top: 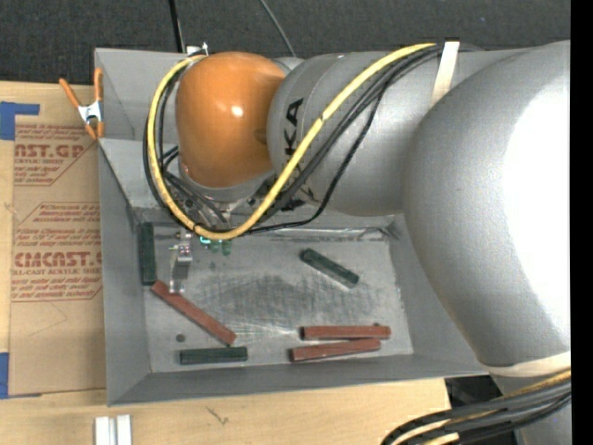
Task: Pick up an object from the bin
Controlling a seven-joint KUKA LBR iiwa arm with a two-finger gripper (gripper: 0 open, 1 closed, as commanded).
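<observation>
Here the claw [182, 261] hangs low in the left part of the bin [125, 341], under the arm's orange cover [227, 119]. Whether it is released or clenched cannot be told from this angle, and nothing can be seen held in it.

Two things lie nearest to it. A red-brown stick [192, 313] lies flat on the bin floor. Its upper end is just below and a little to the left of the claw's tip, and its long axis slants down and to the right, away from the claw. A dark green stick [146, 253] lies just to the claw's left, along the left wall, with its long axis running up and down in the view.

The claw stands between these two, nearer to the red-brown stick's upper end than to its middle. In my judgement that end is the likeliest target. A grasp there would take the stick near its tip, so it might swing or slip, and a short move along the slant toward its middle would give a safer hold.

The other sticks lie well apart: a green one [213, 355] by the near wall, another green one [329, 268] mid-floor, and a red-brown pair [341, 340] to the right.
</observation>
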